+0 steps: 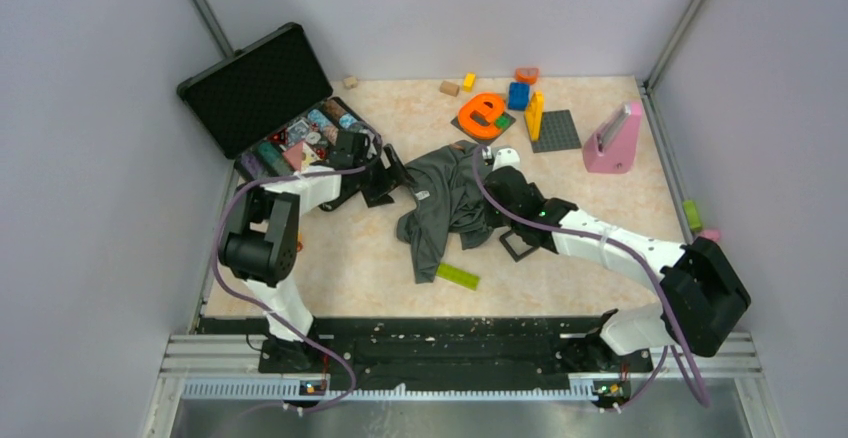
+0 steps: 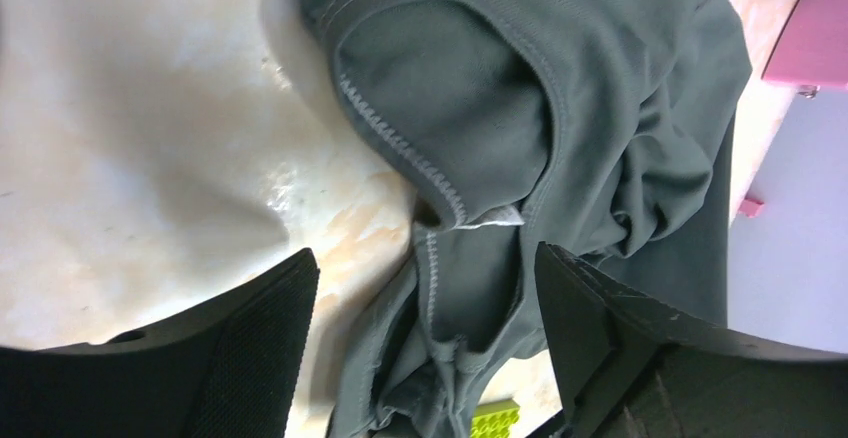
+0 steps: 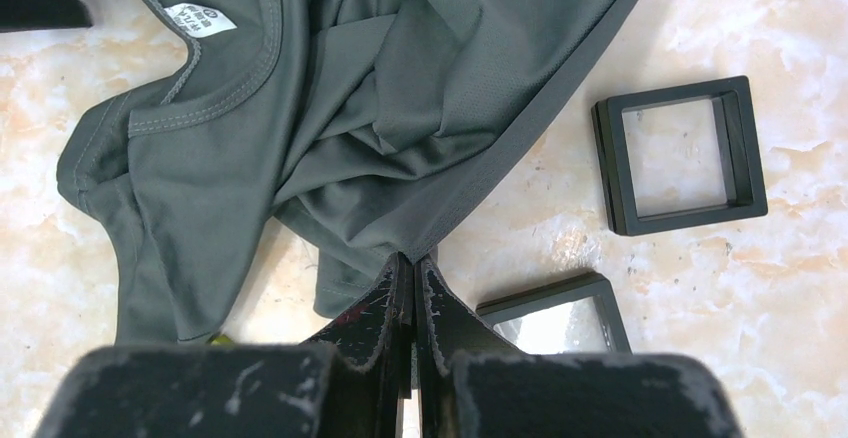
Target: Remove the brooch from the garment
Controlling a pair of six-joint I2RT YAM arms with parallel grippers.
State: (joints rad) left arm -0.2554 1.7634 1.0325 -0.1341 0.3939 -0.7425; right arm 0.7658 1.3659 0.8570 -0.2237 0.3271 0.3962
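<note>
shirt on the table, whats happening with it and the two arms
Both arms are at the crumpled grey shirt. The left gripper is open and hangs over the collar, a finger on either side of the fabric. The right gripper is shut with its tips at the shirt's hem; whether it pinches the cloth is unclear. No brooch shows in any view; it may be hidden in the folds.

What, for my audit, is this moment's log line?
left gripper open over dark grey T-shirt; right gripper shut at its hem; brooch unseen
</note>
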